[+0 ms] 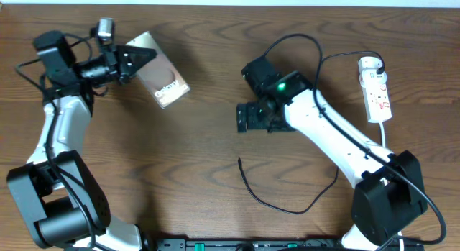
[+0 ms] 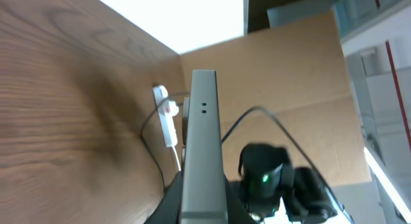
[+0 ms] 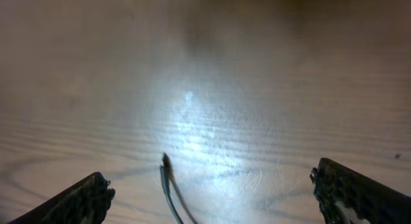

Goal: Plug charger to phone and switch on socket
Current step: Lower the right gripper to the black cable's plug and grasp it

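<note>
My left gripper [image 1: 141, 58] is shut on the phone [image 1: 164, 83], holding it by one end at the far left of the table, its pale strip facing up. In the left wrist view the phone's grey edge [image 2: 203, 121] sticks out from between the jaws [image 2: 203, 208]. My right gripper [image 1: 243, 119] is open and empty above mid-table. The charger's plug tip [image 1: 239, 161] lies on the wood just in front of it. In the right wrist view the tip [image 3: 166, 162] lies between the open fingers [image 3: 209, 179]. The socket [image 1: 376, 89] lies at the far right, also seen in the left wrist view [image 2: 166, 117].
The charger's thin black cable [image 1: 287, 208] loops across the front of the table and under the right arm to the socket. A round white plug [image 1: 369, 63] sits at the socket's far end. Cardboard [image 2: 302, 76] stands beyond the table in the left wrist view.
</note>
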